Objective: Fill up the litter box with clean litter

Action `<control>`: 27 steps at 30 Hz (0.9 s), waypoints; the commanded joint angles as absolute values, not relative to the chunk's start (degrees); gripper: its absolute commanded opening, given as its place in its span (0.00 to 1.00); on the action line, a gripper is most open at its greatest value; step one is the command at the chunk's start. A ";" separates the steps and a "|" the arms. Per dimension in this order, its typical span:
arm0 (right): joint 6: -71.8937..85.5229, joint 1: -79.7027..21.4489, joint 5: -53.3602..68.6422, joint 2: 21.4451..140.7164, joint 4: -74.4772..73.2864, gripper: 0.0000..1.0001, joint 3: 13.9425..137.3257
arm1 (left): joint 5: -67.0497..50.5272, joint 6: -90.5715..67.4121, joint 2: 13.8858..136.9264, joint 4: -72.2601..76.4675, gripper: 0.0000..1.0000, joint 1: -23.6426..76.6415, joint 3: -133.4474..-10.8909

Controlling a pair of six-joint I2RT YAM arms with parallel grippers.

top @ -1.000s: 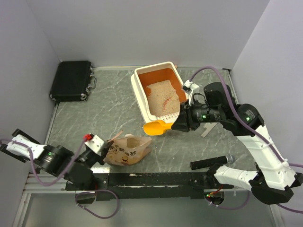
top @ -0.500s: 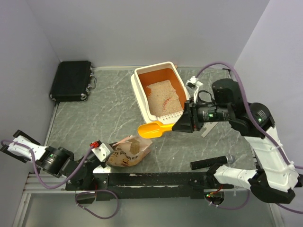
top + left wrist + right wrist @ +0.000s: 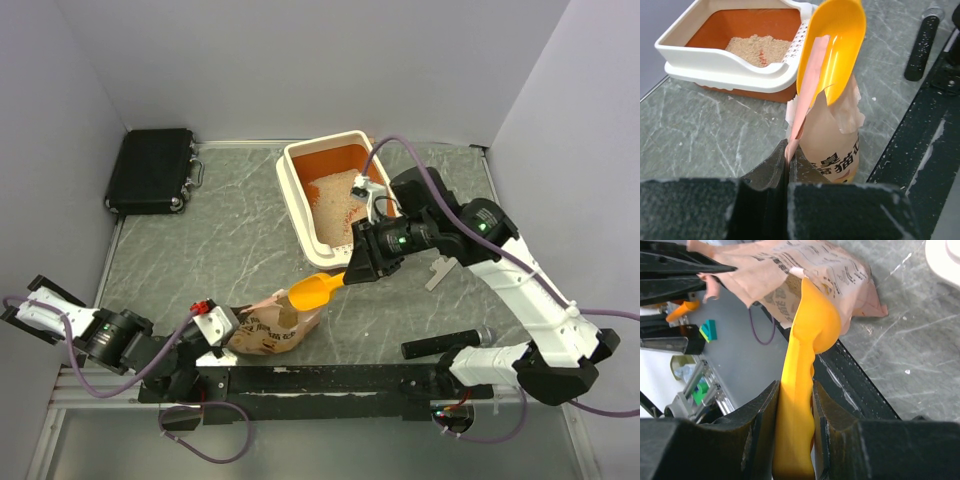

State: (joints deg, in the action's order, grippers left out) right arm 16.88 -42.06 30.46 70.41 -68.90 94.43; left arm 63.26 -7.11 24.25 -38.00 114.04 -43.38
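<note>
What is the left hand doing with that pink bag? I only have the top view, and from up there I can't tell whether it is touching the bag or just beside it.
Observer: In its wrist camera, the left hand is shut, pinching a thin pink edge of the bag.
Operator: And the yellow scoop, is it full?
Observer: That same camera looks into the scoop. Its bowl looks bare, and I see nothing in it.
Operator: How is it being held?
Observer: The right wrist camera shows the right hand clamping the handle from both sides, with the bowl's tip at the bag's torn opening.
</note>
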 commanded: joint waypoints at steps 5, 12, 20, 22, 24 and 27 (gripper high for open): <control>16.79 -45.96 29.09 72.77 -69.17 0.00 90.45 | 55.64 -5.71 24.16 -24.08 0.01 114.43 -44.74; 18.02 -48.24 28.83 73.74 -67.06 0.00 86.22 | 52.04 -3.18 26.46 -20.93 0.01 114.35 -44.74; 19.77 -51.06 28.21 76.02 -63.99 0.00 84.11 | 42.99 -3.69 31.28 -17.05 0.01 111.89 -45.35; 20.04 -51.59 28.04 76.03 -63.29 0.00 83.85 | 36.85 -4.31 33.04 -16.09 0.01 108.21 -45.00; 20.30 -51.77 28.04 75.94 -62.84 0.00 83.41 | 28.97 -4.57 34.62 -13.81 0.01 102.35 -44.21; 20.39 -52.03 27.52 75.59 -62.84 0.00 82.27 | 19.81 -4.05 37.43 -11.34 0.01 93.73 -43.77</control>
